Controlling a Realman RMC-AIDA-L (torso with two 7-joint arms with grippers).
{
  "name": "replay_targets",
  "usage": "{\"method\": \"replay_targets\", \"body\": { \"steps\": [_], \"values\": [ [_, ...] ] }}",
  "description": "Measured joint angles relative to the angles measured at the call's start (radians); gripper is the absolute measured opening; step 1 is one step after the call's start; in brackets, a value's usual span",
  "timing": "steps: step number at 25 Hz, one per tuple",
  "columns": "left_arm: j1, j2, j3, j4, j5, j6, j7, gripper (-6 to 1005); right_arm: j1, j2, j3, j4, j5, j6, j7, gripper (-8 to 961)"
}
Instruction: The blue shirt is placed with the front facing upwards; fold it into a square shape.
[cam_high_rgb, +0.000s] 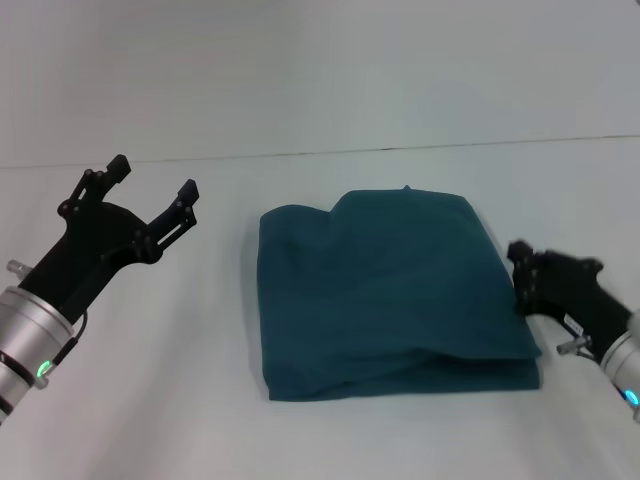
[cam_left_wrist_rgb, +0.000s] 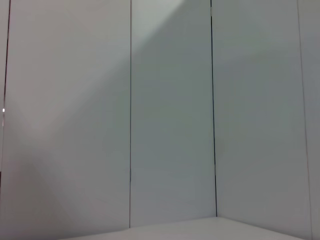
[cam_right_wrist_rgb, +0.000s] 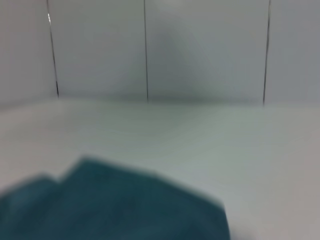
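The shirt (cam_high_rgb: 390, 295) is seen lying mid-table, already folded into a rough square of several layers; no lettering is shown. The left gripper (cam_high_rgb: 155, 195) is held raised, well apart from the cloth on its left side, fingers spread wide, nothing gripped. The right gripper (cam_high_rgb: 527, 275) is parked right at the shirt's right edge, touching or just beside it (contact cannot be told); its fingers are closed, and no cloth is clearly seen in them.

Task is judged nearly done. Risks from here:
- If cloth is pinched by the right gripper, the top layer could be dragged on retreat and the square pulled open.
- The near edge is bulged and the layers are not flush, so they could slide if nudged.
- The far-left corner is rumpled (fold uneven); a corrective tug could skew the outline.

In the right wrist view only blurred shirt (cam_right_wrist_rgb: 115, 205), table and wall panels are shown.
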Motion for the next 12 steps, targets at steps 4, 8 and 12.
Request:
{"method": "replay_targets", "body": {
  "steps": [4,8,12],
  "values": [
    [-0.001,0.0,-0.001,0.004,-0.001,-0.001,0.0,919,0.038,0.001,-0.034,0.005,-0.048,-0.157,-0.03,5],
    [-0.005,0.0,-0.012,0.0,-0.002,-0.002,0.009,918,0.112,0.006,-0.064,0.029,-0.102,-0.123,-0.037,5],
    [-0.007,-0.001,-0.016,0.0,-0.001,-0.002,0.014,918,0.222,0.01,-0.081,0.087,-0.149,0.023,-0.075,5]
  ]
}}
